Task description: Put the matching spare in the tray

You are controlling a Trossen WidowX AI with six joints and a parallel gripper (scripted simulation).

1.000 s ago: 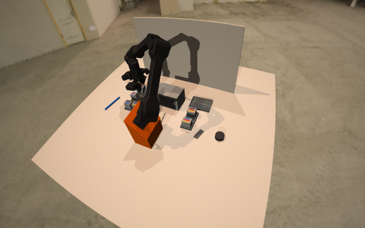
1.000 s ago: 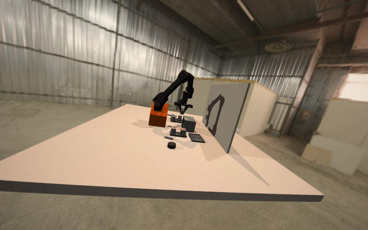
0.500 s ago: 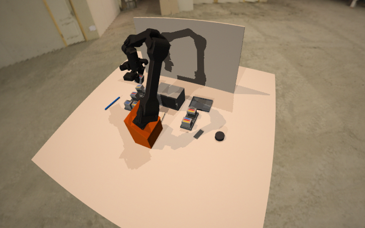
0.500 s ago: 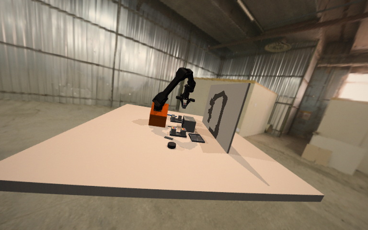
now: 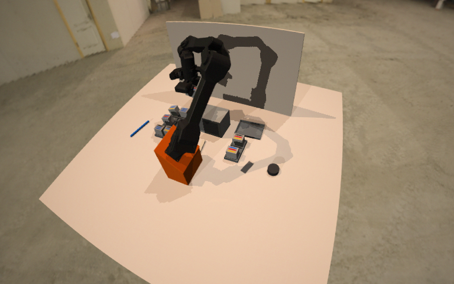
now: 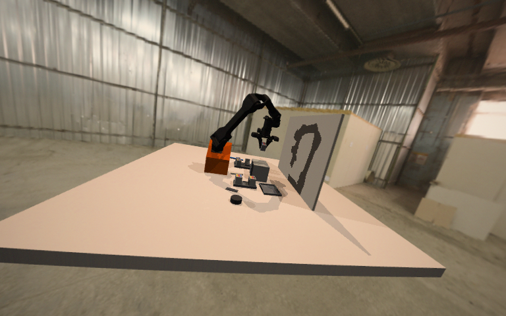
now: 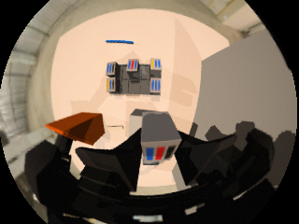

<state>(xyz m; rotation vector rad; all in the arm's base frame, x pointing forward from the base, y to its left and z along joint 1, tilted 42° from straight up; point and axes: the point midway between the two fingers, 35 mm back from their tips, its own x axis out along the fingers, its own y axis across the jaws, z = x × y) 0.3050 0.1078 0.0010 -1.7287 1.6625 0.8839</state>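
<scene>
- Small grey spare block (image 7: pixel 157 140) with a blue-red-black striped label sits clamped in the black gripper (image 7: pixel 156 161), raised high above the pale pink surface (image 5: pixel 222 225).
- Below it, the dark rack of remaining striped spares (image 7: pixel 134 77) stands on the surface, near a thin blue rod (image 5: pixel 139 128).
- The shallow dark grey tray (image 5: pixel 250 129) lies well apart, just beside the dark mounted box (image 5: pixel 215 121) and before the upright grey panel (image 5: pixel 285 60).

Bright light falls on the pink surface (image 5: pixel 222 218) from the front. The arm (image 5: pixel 201 91) throws a big dark shadow on the grey board (image 5: pixel 258 60) and softer ones on the surface. The wrist picture is round, bent at its edges and blurry.
</scene>
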